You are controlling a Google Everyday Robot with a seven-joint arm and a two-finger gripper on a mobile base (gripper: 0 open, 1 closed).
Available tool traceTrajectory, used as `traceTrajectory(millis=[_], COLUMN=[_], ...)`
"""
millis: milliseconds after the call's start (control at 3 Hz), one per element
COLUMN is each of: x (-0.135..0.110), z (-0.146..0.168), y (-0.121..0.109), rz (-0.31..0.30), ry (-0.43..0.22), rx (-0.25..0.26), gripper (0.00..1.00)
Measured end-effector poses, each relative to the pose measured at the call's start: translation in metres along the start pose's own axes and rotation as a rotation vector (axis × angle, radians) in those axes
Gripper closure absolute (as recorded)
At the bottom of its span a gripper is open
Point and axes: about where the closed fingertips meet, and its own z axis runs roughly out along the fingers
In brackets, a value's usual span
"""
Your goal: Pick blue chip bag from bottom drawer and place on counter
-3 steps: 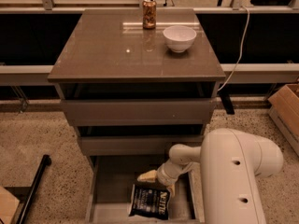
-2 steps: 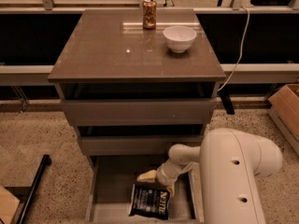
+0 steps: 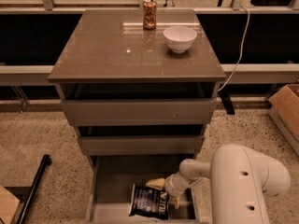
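Gripper [image 3: 165,192] is hanging low inside the bottom drawer [image 3: 117,178], right at the upper right corner of the blue chip bag [image 3: 148,202]. The jaws are looking spread, one tip above the bag's top edge and one at its right side. Nothing is clamped yet, as far as I can see.

The bag is lying flat on the drawer floor near the front wall, lettering facing up. The drawer is pulled out fully; the two drawers above are only cracked open.

Handling, my read:
- Bag is looking light and air-puffed, with a crinkly, slick film. It's going to deform and slide rather than resist.
- The chips are fragile, so squeezing the belly is risking crushed contents or a pop.
- Best hold is the crimped top seam or a corner, pinched flat. The corner under the gripper is looking like the natural spot.
- Lying flat, the seam is offering little height, so the bag may skate along the floor instead of being caught.

Counter [image 3: 117,55] is carrying a can [image 3: 149,14] and a white bowl [image 3: 180,38] at the back. The front half is looking like the sensible drop zone.
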Motion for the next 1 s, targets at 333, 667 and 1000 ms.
traceTrajectory(millis=[333,667,1000], x=[0.000,-0.001,-0.001], z=[0.004,0.015,0.024], y=[-0.003,-0.001,0.003], rz=[0.007,-0.001,-0.019], ry=[0.002,-0.037,-0.066], rx=[-0.001,0.065,0.115], gripper=[0.00,0.00,0.00])
